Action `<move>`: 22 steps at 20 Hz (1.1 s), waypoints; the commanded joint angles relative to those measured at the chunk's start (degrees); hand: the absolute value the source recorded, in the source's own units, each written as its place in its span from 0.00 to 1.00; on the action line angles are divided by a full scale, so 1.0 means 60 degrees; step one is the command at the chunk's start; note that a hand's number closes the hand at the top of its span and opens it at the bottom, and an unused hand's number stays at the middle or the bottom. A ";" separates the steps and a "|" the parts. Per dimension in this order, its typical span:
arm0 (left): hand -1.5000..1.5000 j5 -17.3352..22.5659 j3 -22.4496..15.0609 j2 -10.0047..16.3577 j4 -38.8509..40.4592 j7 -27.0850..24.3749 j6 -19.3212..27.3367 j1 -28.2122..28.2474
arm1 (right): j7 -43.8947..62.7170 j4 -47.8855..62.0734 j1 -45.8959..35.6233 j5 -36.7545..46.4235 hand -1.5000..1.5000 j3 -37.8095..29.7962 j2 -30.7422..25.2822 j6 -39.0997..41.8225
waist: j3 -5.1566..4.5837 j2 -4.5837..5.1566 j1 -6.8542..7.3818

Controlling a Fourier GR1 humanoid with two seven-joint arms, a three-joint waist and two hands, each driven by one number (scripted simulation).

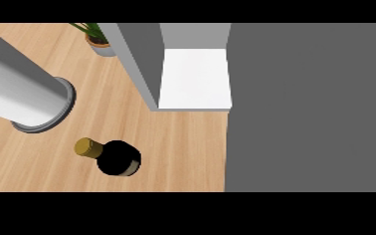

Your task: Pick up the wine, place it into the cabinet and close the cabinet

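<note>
Wine [117, 159] stands on the wooden worktop [183, 149] at the lower left: a dark bottle seen from above, its gold-capped neck [88, 148] showing toward the view's left. Just up and left of it, and apart from it, lies the rimmed end of a large pale grey cylinder [29, 94]. A potted plant [99, 42] sits at the far edge. Right of that the cabinet [140, 64] is open, showing its white shelf [195, 79], and a broad dark grey panel [301, 104] fills the right side. No hand shows, so I cannot tell whether the fingers are spread or curled. The bottle is probably heavy, stiff, smooth glass and breakable. The wide body below the neck looks like the safest hold.
</note>
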 commanded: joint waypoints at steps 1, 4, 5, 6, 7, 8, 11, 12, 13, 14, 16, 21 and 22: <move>0.00 0.0740 0.0538 -0.0153 -0.0898 -0.0105 -0.0297 0.0412 | 0.1140 -0.2537 0.0586 -0.0920 0.00 -0.0298 -0.0206 -0.0404 | -0.0002 0.0046 -0.0021; 0.00 0.0434 0.0310 -0.0231 -0.0444 -0.0270 -0.0862 0.0583 | 0.0946 -0.2497 0.0804 -0.1057 0.00 -0.0340 -0.0118 -0.0347 | 0.0004 0.0066 -0.0115; 0.00 0.0337 0.0119 -0.0438 -0.0052 -0.0471 -0.1282 0.0751 | 0.0740 -0.2216 0.0718 -0.0963 0.00 -0.0300 -0.0075 -0.0221 | 0.0004 0.0088 -0.0099; 0.00 0.0267 0.0131 -0.0445 -0.0291 -0.0431 -0.1431 0.1024 | 0.0966 -0.2133 0.0291 -0.1152 0.00 -0.0582 -0.0149 -0.0365 | 0.0003 0.0092 -0.0039; 0.00 -0.0282 -0.0108 -0.0806 0.0308 -0.1013 -0.1741 0.0965 | 0.0715 -0.2126 0.0773 -0.1102 0.00 -0.0382 -0.0124 -0.0072 | 0.0004 0.0101 -0.0126; 0.00 0.0069 0.0072 -0.0482 0.0063 -0.0717 -0.1798 0.1015 | 0.1072 -0.2383 0.0588 -0.0902 0.00 -0.0220 -0.0011 -0.0461 | 0.0000 0.0090 -0.0090; 0.00 -0.0080 0.0253 -0.0466 0.1217 -0.1311 -0.2674 0.0988 | 0.1063 -0.1952 0.0319 -0.1179 0.00 -0.0470 -0.0112 -0.0230 | -0.0001 0.0115 -0.0076; 0.00 -0.0554 -0.0287 -0.0992 0.0818 -0.1381 -0.2576 0.1309 | 0.0924 -0.2086 0.0491 -0.0666 0.00 -0.0069 0.0055 -0.0260 | 0.0001 0.0107 -0.0090; 0.00 -0.1079 -0.0605 -0.1062 0.1062 -0.1527 -0.2562 0.1056 | 0.1045 -0.2119 0.0390 -0.1591 0.00 -0.0797 -0.0247 -0.0098 | 0.0005 0.0118 -0.0181; 0.00 -0.0840 -0.0355 -0.0782 0.1239 -0.1388 -0.2462 0.0807 | 0.0587 -0.1602 0.0417 -0.1417 0.00 -0.0789 -0.0132 0.0174 | 0.0010 0.0121 -0.0122; 0.00 -0.0968 -0.0409 -0.0902 0.2317 -0.2020 -0.3428 0.0908 | 0.0531 -0.1029 0.0008 -0.1536 0.00 -0.0899 -0.0052 0.0189 | 0.0004 0.0138 -0.0104; 0.00 -0.2865 -0.0840 -0.1484 0.3502 -0.2906 -0.2978 0.0305 | 0.0651 -0.1720 0.0453 -0.1361 0.00 -0.0522 0.0129 0.0168 | 0.0002 0.0139 -0.0246; 0.00 -0.3361 -0.0804 -0.1774 0.3624 -0.3694 -0.3461 0.0883 | 0.0516 -0.1865 0.0666 -0.1219 0.00 -0.0584 0.0096 0.0243 | -0.0002 0.0122 -0.0238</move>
